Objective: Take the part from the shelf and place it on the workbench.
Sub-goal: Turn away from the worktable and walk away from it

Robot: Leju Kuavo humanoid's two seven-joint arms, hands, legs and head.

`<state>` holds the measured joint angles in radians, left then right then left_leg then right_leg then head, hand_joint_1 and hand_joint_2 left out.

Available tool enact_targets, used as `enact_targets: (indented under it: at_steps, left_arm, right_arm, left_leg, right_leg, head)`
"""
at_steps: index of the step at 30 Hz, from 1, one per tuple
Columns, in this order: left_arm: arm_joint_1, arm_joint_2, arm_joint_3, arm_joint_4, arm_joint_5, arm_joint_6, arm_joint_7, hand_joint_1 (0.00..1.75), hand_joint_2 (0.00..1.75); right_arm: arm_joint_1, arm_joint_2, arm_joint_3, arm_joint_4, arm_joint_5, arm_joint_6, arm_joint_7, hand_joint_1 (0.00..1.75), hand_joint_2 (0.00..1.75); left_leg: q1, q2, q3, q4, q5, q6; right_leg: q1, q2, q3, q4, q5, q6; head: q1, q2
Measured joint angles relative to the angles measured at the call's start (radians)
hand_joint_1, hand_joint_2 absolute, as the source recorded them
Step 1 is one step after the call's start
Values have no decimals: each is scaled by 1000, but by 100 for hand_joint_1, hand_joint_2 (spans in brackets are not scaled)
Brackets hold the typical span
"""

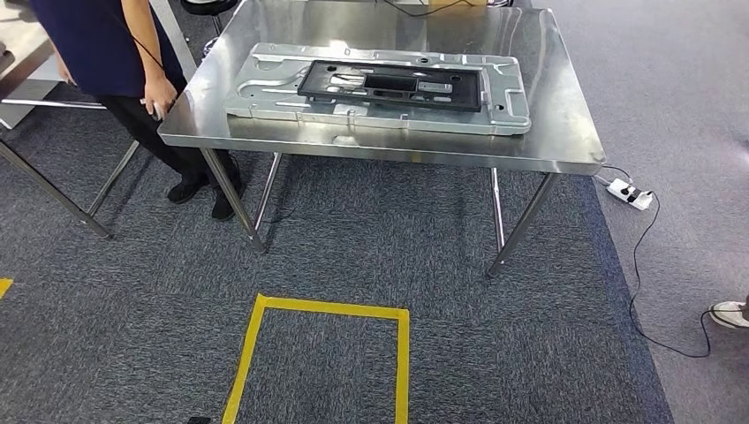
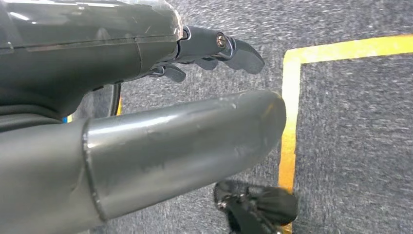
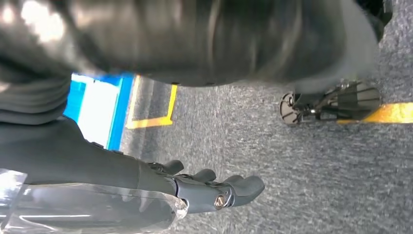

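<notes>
Two stacked parts [image 1: 393, 86] lie on the workbench [image 1: 565, 106].

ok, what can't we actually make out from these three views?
- Person in dark clothes beside the shiny steel workbench: upper body cut off by the head view's top edge.
- Black rectangular plastic frame hides the middle of the silver stamped metal panel beneath it.
- Right hand: the blurred dark cover hides the floor behind it.
- Left hand: its thick grey thumb blocks the carpet.
</notes>
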<state>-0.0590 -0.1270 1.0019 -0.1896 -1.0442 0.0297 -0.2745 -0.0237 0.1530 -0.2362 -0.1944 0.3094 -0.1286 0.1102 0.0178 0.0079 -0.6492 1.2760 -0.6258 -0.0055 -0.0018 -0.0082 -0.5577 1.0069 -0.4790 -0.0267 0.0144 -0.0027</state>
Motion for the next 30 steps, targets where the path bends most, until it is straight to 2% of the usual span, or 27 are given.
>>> enact_targets:
  at_steps: [1, 3, 4, 5, 6, 8, 9, 10, 11, 13, 14, 15, 16, 17, 19, 20, 21, 23, 25, 27, 28, 29, 30]
  left_arm:
    - [1, 0, 2, 0, 0, 0, 1, 0, 0]
    - [-1, 1, 7, 0, 0, 1, 3, 0, 0]
    - [-4, 1, 10, 0, 0, 1, 4, 0, 0]
    - [-7, 1, 13, 0, 0, 1, 5, 0, 0]
    - [-9, 1, 16, 0, 0, 1, 7, 0, 0]
    - [-6, 1, 21, 0, 0, 1, 8, 0, 0]
    - [-3, 1, 23, 0, 0, 1, 8, 0, 0]
    - [-2, 0, 23, 0, 0, 1, 8, 0, 0]
    - [-2, 0, 24, 0, 0, 1, 8, 0, 0]
    - [-2, 0, 24, 0, 0, 1, 8, 0, 0]
    - [-1, 0, 25, 0, 0, 1, 8, 0, 0]
    - [0, 0, 26, 0, 0, 1, 8, 0, 0]
    - [1, 0, 26, 0, 0, 1, 8, 0, 0]
    - [1, 0, 27, 0, 0, 1, 8, 0, 0]
    - [-1, 0, 28, 0, 0, 1, 9, 0, 0]
    - [-2, -1, 28, 0, 1, 1, 9, 0, 0]
    - [-3, -1, 28, 0, 1, 1, 10, 0, 0]
    - [0, 0, 30, 0, 2, 2, 10, 0, 0]
    - [3, 1, 33, 0, 3, 3, 11, 0, 0]
    - [1, 1, 36, 0, 2, 4, 12, 0, 0]
    - [-1, 1, 38, 0, 2, 4, 13, 0, 0]
    - [-1, 1, 41, 0, 2, 5, 13, 0, 0]
    - [0, 2, 43, 0, 1, 6, 14, 0, 0]
  right_arm:
    - [0, 0, -3, 1, 4, 0, 1, 0, 0]
    - [0, 0, -5, 4, 12, 1, 9, 0, 0]
    - [0, 0, -6, 5, 16, 3, 15, 0, 0]
    - [0, 0, -6, 6, 18, 6, 23, 0, 0]
    - [1, 0, -6, 7, 19, 8, 29, 0, 0]
    - [0, 0, -6, 8, 21, 13, 39, 0, 0]
    - [0, 0, -6, 9, 22, 14, 41, 0, 0]
    - [0, 0, -6, 9, 22, 14, 41, 0, 0]
    - [0, 0, -6, 9, 23, 15, 42, 0, 0]
    - [0, 0, -6, 11, 24, 16, 42, 0, 0]
    - [1, 0, -6, 12, 24, 16, 42, 0, 0]
    - [1, 0, -6, 12, 24, 16, 42, 0, 0]
    - [1, 0, -6, 13, 24, 15, 42, 0, 0]
    - [1, 0, -6, 14, 25, 15, 42, 0, 0]
    - [1, 0, -6, 15, 26, 17, 44, 0, 0]
    - [2, 0, -6, 16, 26, 18, 45, 0, 0]
    - [2, 0, -7, 16, 27, 19, 46, 0, 0]
    - [1, 0, -9, 17, 27, 20, 47, 0, 0]
    - [1, 1, -12, 17, 27, 21, 48, 0, 0]
    - [1, 2, -14, 17, 27, 21, 47, 0, 0]
    - [2, 2, -15, 17, 27, 21, 47, 0, 0]
    - [3, 2, -16, 17, 27, 21, 46, 0, 0]
    - [3, 2, -18, 17, 27, 21, 45, 0, 0]
  left_leg:
    - [0, 1, 21, -33, 25, 1]
    - [-3, 19, 90, -162, 83, 7]
    - [-6, 30, 116, -215, 99, 11]
    - [-9, 38, 128, -247, 105, 15]
    - [-12, 39, 128, -258, 103, 20]
    - [-10, 24, 124, -264, 113, 30]
    - [-8, 18, 123, -267, 119, 36]
    - [-6, 12, 122, -271, 126, 42]
    - [-4, 7, 119, -273, 132, 47]
    - [-4, -7, 109, -272, 139, 53]
    - [-4, -15, 106, -271, 140, 53]
    - [-4, -24, 103, -270, 142, 51]
    - [-3, -34, 102, -268, 143, 50]
    - [-3, -45, 101, -266, 143, 48]
    - [-2, -65, 98, -260, 143, 40]
    - [-2, -74, 94, -257, 144, 34]
    - [-1, -83, 89, -256, 146, 26]
    - [2, -98, 82, -257, 151, 11]
    - [3, -78, 67, -234, 132, 0]
    - [2, -36, 23, -138, 70, -6]
    - [2, -24, -6, -73, 36, -9]
    - [2, -19, -28, -16, 14, -11]
    - [2, -16, -37, 11, 9, -12]
  right_leg:
    - [1, -3, -3, 4, 0, 0]
    - [3, -10, -6, 15, -2, 3]
    - [5, -14, -9, 20, -4, 6]
    - [8, -20, -10, 24, -5, 10]
    - [9, -26, -11, 26, -5, 14]
    - [9, -39, -12, 27, -5, 22]
    - [8, -36, -15, 35, -13, 28]
    - [6, -27, -24, 58, -34, 33]
    - [2, -16, -42, 102, -67, 39]
    - [-4, -1, -93, 227, -139, 48]
    - [-8, 1, -111, 275, -157, 51]
    - [-11, 2, -114, 292, -154, 53]
    - [-14, 5, -99, 268, -132, 54]
    - [-17, 11, -67, 212, -98, 54]
    - [-21, 49, 1, 80, -48, 49]
    - [-21, 64, 20, 40, -39, 46]
    - [-19, 74, 26, 23, -40, 44]
    - [-17, 59, 26, 16, -37, 36]
    - [-20, 36, 27, 4, -28, 21]
    - [-17, 11, 26, -3, -22, 10]
    - [-14, -2, 23, -3, -22, 7]
    - [-12, -16, 21, -2, -22, 7]
    - [-10, -28, 20, -1, -22, 7]
  head:
    - [0, 0]
    - [0, 0]
    - [0, 0]
    - [1, 0]
    - [1, 0]
    - [1, 0]
    - [1, 0]
    - [1, 0]
    - [1, 0]
    - [1, 0]
    - [1, 0]
    - [1, 0]
    - [1, 0]
    - [1, 0]
    - [1, 0]
    - [1, 0]
    - [1, 0]
    - [1, 0]
    - [0, 0]
    - [-2, 0]
    - [-3, 0]
    - [-3, 0]
    - [-3, 0]
